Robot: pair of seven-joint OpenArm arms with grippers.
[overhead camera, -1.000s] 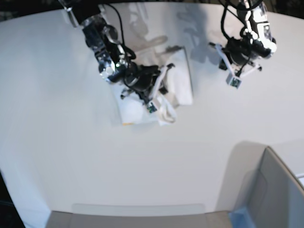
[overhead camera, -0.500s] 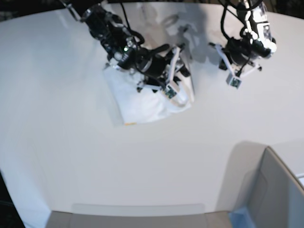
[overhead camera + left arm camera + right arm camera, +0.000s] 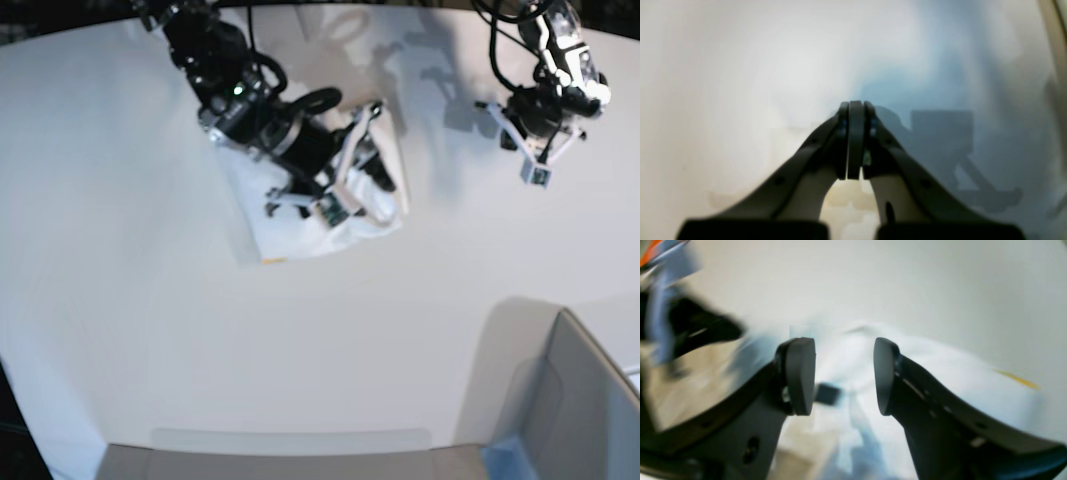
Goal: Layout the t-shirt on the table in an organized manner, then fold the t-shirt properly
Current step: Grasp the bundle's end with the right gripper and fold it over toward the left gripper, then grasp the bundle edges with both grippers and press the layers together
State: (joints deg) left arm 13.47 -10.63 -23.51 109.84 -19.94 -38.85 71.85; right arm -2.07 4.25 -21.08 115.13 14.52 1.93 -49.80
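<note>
The right hand (image 3: 843, 375) hung open just above the folded t-shirt (image 3: 940, 380), while the left hand (image 3: 855, 140) was closed and empty over the bare surface (image 3: 740, 66).

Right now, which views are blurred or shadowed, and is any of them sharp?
Left wrist: soft focus, the shut left gripper casts a dark shadow on the table. Right wrist: motion smear at upper left, open right gripper over the hazy t-shirt. Base: sharpest, with fisheye curving.

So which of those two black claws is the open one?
The right gripper, hovering over the folded white cloth t-shirt; its jaws stand apart. The left gripper, over the bare white table, is shut.
</note>
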